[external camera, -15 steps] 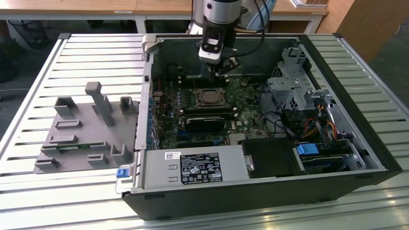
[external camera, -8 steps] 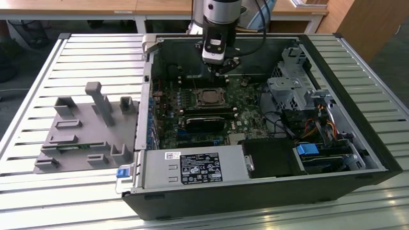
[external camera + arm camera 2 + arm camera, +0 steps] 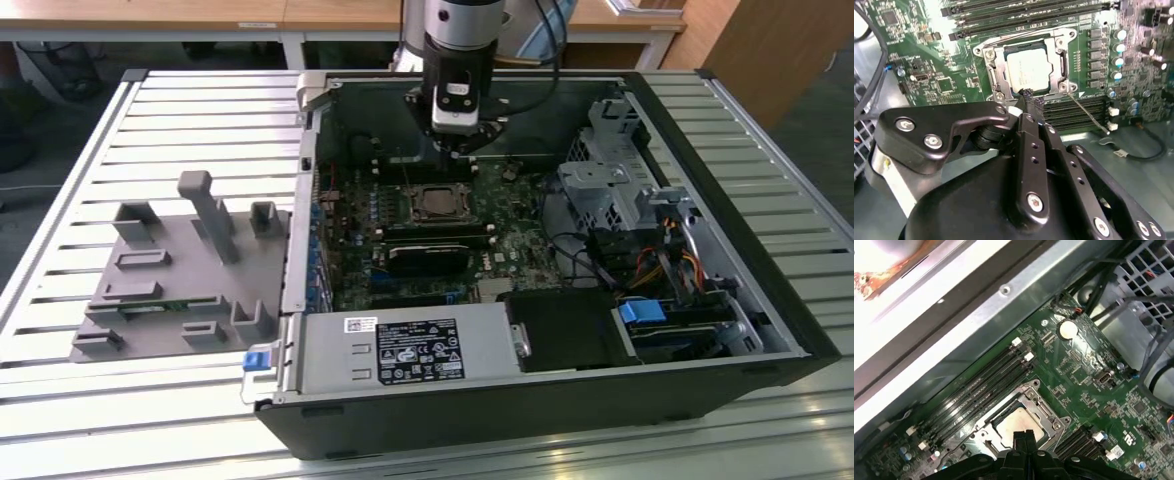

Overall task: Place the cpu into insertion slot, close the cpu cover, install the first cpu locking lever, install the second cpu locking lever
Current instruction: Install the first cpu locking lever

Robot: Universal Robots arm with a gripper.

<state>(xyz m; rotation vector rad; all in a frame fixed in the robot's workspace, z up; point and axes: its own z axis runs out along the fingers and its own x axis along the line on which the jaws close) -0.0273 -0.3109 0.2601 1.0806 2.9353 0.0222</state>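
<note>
While the gripper (image 3: 1028, 98) hangs with fingers together and empty, the cpu (image 3: 1026, 67) lies just beyond its tips, in the insertion slot (image 3: 995, 75).

cpu (image 3: 1026, 67): silver, flat in insertion slot (image 3: 1021, 48) | cpu cover (image 3: 999, 70): down

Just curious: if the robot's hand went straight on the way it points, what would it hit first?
Most likely the edge of the cpu cover lying over the cpu: in both wrist views the hand sits at that rim. Depth is unclear; it could be the board beside it.
</note>
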